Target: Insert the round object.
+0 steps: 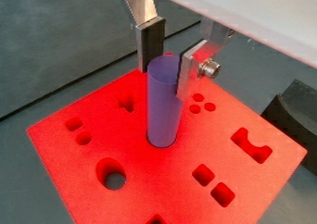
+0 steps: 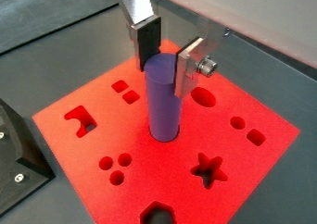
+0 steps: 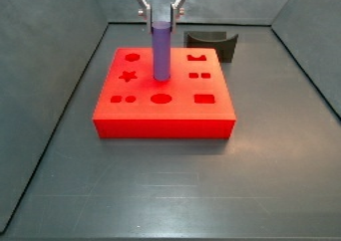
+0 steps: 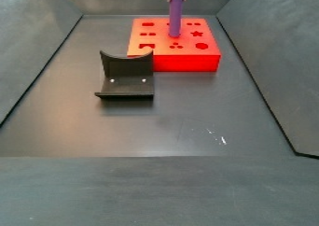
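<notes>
The red block (image 3: 166,111) carries shaped holes; the purple cylinder peg (image 3: 160,51) stands upright, long axis vertical, its lower end in a central hole. The gripper (image 1: 166,54) above the block clamps the peg's top between both fingers (image 2: 147,35).

The gripper (image 1: 169,50), up above the red block (image 1: 87,158), has shiny silver metal fingers (image 1: 192,64) with dull black pads. The round object (image 1: 164,103) looks like smooth purple plastic, a bit see-through, and the red block looks grainy and finely speckled, not shiny. The floor (image 3: 160,185) is dark grey and dull, and the dark grey curved holder (image 4: 125,76) looks like dull plastic.
</notes>
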